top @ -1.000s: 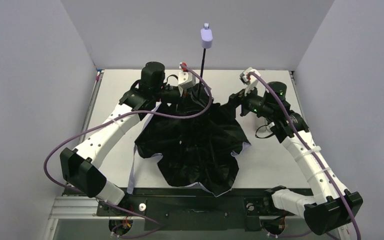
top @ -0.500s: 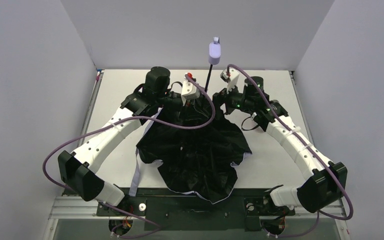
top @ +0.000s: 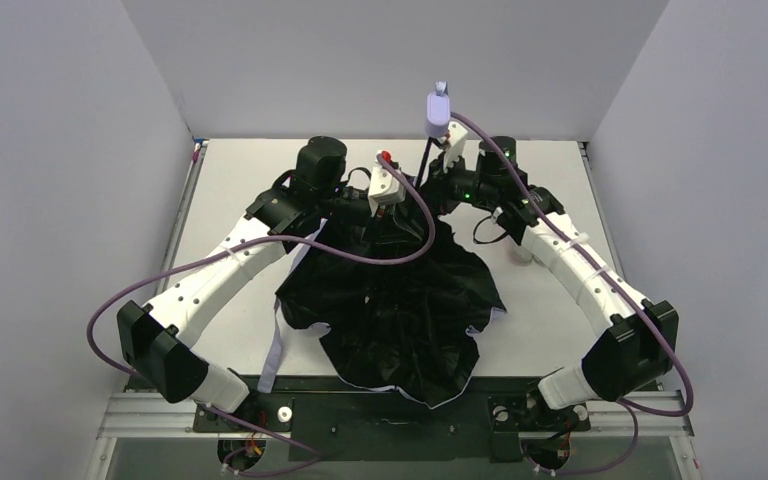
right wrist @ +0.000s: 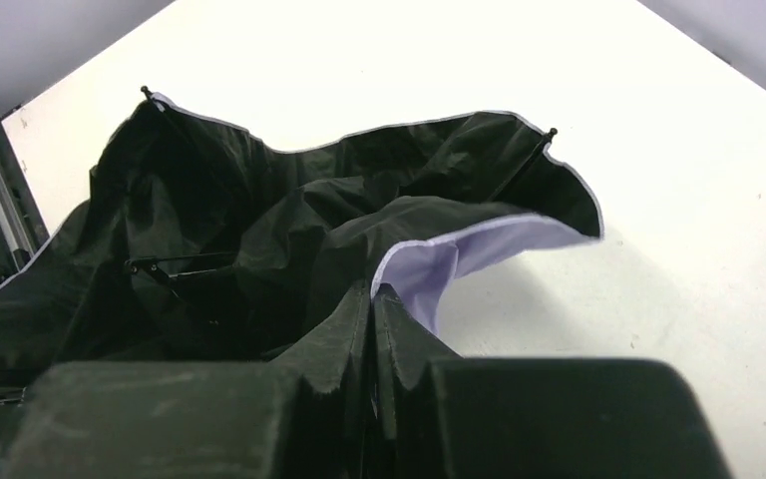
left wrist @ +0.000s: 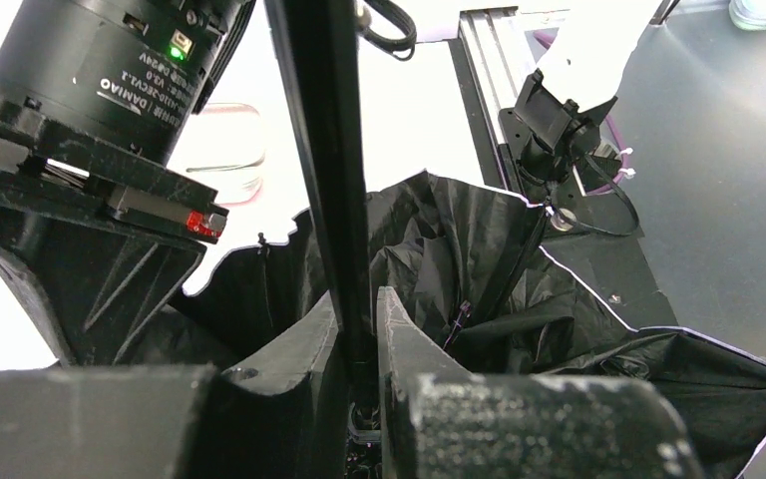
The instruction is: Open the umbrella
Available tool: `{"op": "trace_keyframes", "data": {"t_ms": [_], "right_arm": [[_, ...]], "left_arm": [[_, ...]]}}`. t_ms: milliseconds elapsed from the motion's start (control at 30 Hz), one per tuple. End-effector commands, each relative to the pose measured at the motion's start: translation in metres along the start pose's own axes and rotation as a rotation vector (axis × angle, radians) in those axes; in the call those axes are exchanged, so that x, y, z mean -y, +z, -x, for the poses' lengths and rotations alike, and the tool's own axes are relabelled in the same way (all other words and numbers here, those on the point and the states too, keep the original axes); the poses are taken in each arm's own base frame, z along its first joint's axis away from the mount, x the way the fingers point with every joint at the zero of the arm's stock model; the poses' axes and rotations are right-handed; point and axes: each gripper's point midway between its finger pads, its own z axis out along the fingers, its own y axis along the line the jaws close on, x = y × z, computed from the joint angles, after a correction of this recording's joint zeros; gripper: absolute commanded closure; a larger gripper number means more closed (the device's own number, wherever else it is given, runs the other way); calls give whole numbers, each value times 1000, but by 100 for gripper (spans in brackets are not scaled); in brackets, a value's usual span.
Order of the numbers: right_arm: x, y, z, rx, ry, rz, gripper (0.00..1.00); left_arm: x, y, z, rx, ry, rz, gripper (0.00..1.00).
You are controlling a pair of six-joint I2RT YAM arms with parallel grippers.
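**L gripper** (left wrist: 359, 304): jaws narrowed tight on the thin black shaft (left wrist: 324, 150) of the compact umbrella (top: 390, 300), which has a lilac-pink fabric canopy w/ black underside. The grip sits low on the shaft, just above the crumpled fabric.

**R gripper** (right wrist: 371, 297): jaws pressed together, nothing seen betw. them. It hangs just beside the upper shaft, opp. the L gripper. A turned-up lilac canopy edge (right wrist: 459, 261) lies ahead of its fingers.

**Shaft:** approx. upright, leaning slightly, w/ the small lilac handle (top: 437, 110) at top.

**Canopy:** slack on the white table (top: 240, 190), black side up, ribs folded. It lies betw. the two arms, near table centre.
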Motion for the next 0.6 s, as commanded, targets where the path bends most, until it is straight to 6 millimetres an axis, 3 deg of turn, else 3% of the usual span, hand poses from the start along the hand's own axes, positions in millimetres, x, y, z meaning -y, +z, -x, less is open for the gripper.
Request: {"op": "trace_keyframes", "data": {"t_ms": [0, 133, 267, 333, 567], "right_arm": [[4, -21, 46, 123, -112, -30, 100], [49, -46, 52, 178, -73, -182, 100], [87, -63, 45, 204, -6, -278, 100], [94, -60, 30, 165, 2, -288, 100], [113, -49, -62, -111, -89, -321, 100]], "left_arm": [[7, -8, 25, 47, 96, 1, 100], [11, -9, 25, 43, 95, -7, 100], [14, -10, 26, 43, 95, -12, 100], [14, -10, 27, 44, 100, -11, 100], [9, -13, 35, 51, 122, 25, 100]]}}
